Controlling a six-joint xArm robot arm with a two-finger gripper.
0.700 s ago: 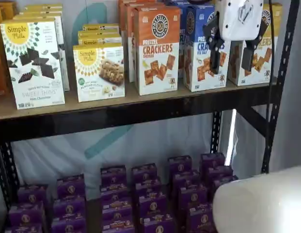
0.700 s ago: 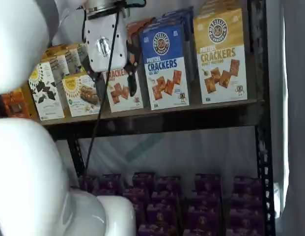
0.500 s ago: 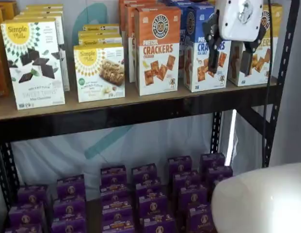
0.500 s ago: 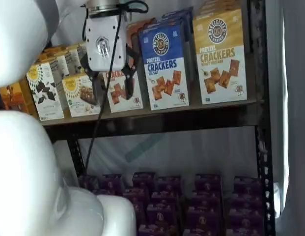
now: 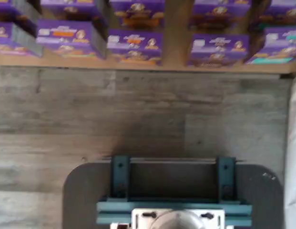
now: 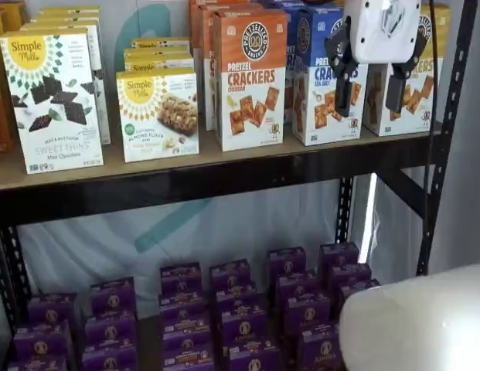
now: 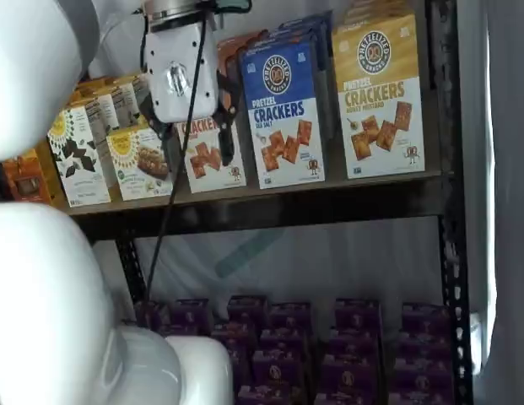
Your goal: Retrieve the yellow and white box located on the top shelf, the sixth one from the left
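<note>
The wrist view looks down on a grey plank floor (image 5: 138, 114), with rows of purple boxes (image 5: 133, 43) standing on a low wooden board; a dark mount with teal brackets (image 5: 171, 191) shows too, and no fingers appear here. In a shelf view the gripper (image 6: 370, 81) hangs at the upper right of the frame, its white body above two black fingers that stand plainly apart, nothing between them — it hovers in front of the cartons on the top shelf (image 6: 209, 166). The yellow and white box (image 6: 413, 97) stands at the far right of that shelf, partly hidden behind the gripper's right-hand finger, next to the blue Pretzel Crackers carton (image 6: 321, 77). To the left of the frame stand the orange Pretzel Crackers carton (image 6: 251, 77) and white Simple Mills boxes (image 6: 54, 100). In a shelf view from the other side, the gripper (image 7: 194, 143) sits in the upper left, a gap visible between its fingers, in front of the orange carton — while the yellow and white box (image 7: 380, 93) stands uncovered at the upper right, upright on the top shelf (image 7: 270, 198) beside the black upright (image 7: 447, 169). A large white arm (image 7: 51, 278) fills the left of the frame.
</note>
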